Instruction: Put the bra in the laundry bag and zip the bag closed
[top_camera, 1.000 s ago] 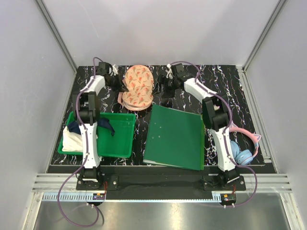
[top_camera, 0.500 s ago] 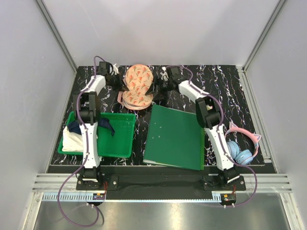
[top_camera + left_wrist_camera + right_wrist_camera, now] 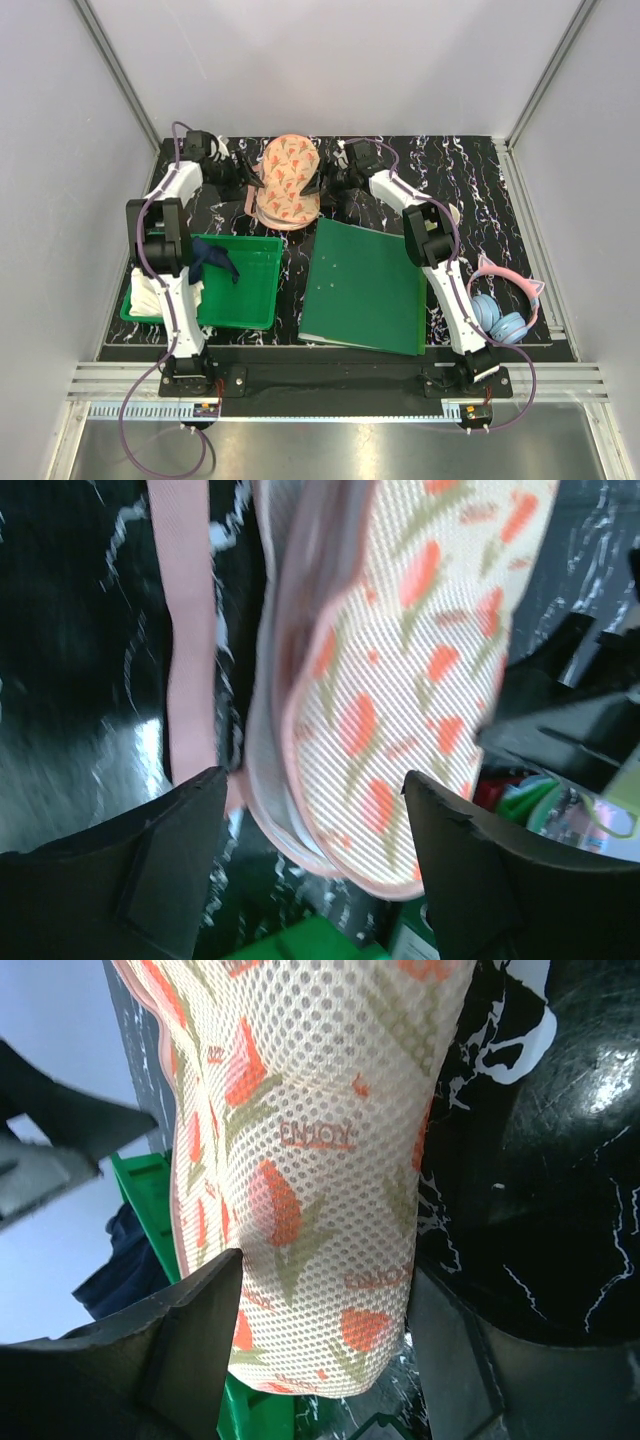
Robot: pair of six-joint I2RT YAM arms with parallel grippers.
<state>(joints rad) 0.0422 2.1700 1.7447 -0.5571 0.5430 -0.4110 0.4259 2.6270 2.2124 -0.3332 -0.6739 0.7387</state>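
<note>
The laundry bag [image 3: 288, 182], a peach mesh pouch with red and green motifs, lies at the back of the table with its printed lid [image 3: 420, 640] raised. My right gripper [image 3: 322, 186] is partly open over the bag's right side. The mesh dome [image 3: 320, 1180] fills the gap between both fingers [image 3: 170, 1350]. My left gripper [image 3: 236, 174] stands open just left of the bag, and the rim lies loose between its spread fingers [image 3: 150, 880]. A pink strap of the bra [image 3: 190, 630] trails out onto the black table [image 3: 250, 203]; the rest of the bra is hidden inside.
A green plastic bin [image 3: 255, 300] at the front left holds a dark blue cloth [image 3: 215, 262] and a white cloth [image 3: 150, 295]. A green folder [image 3: 365, 285] lies in the middle front. Pink and blue headphones [image 3: 505, 312] sit at the front right edge.
My left gripper has opened and lifted a little. My right gripper has moved in to the bag's right side and narrowed onto it.
</note>
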